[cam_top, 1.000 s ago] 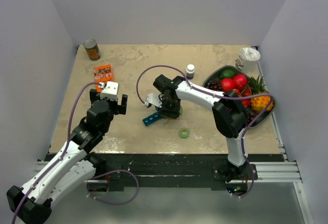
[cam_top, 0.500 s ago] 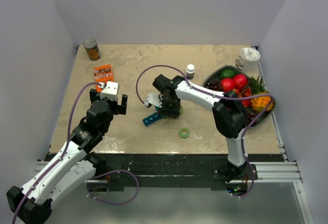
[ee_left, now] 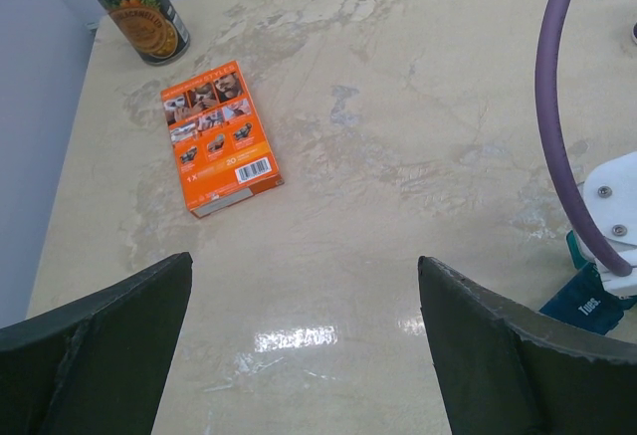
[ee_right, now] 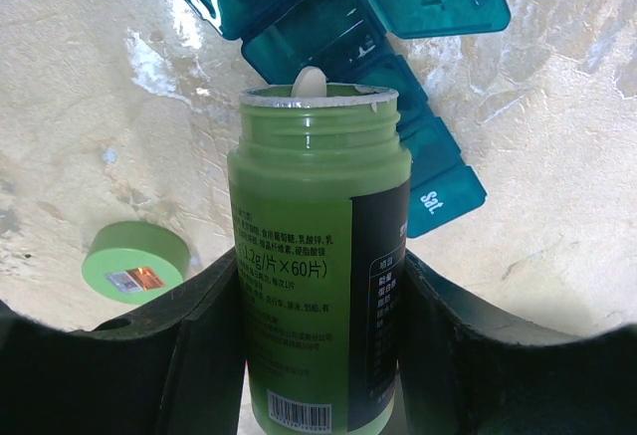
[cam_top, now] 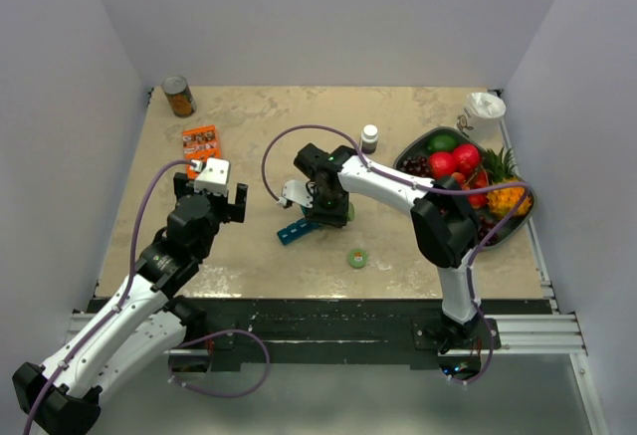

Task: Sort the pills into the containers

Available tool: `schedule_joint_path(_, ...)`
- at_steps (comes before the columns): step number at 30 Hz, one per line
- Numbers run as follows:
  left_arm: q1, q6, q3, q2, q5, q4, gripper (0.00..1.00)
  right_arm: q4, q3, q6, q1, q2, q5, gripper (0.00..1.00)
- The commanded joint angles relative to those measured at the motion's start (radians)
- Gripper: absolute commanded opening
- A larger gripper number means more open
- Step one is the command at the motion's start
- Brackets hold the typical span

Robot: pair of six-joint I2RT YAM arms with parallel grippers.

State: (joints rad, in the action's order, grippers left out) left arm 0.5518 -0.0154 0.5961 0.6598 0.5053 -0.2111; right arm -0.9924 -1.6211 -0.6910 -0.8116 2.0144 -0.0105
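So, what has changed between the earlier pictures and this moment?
The right gripper, shut on the green bottle at the teal pill organiser, stayed almost still. The left gripper stayed open and still. The organiser and the green cap did not move.

Lying on the beige marbled table [cam_top: 259,121]: orange box [ee_left: 217,137] flat towards the far left, teal pill organiser [cam_top: 294,231] mid-table with some lids open, green cap [cam_top: 357,257] near it. Standing upright: tin can [ee_left: 137,9] at the far left corner, small dark white-capped bottle [cam_top: 369,137] beside the grey fruit tray [cam_top: 405,156]. Sitting at the far right corner: white object [cam_top: 485,109].
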Motion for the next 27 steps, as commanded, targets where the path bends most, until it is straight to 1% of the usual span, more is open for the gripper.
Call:
schedule_joint_path(1,-0.006,0.003,0.001,-0.014,-0.002,0.024,0.99,-0.026,-0.051,0.008,-0.006,0.014,-0.019,0.0)
schedule_joint_path(27,-0.007,0.005,0.001,-0.02,-0.007,0.024,0.99,-0.055,-0.077,0.007,-0.02,0.03,-0.051,0.0)
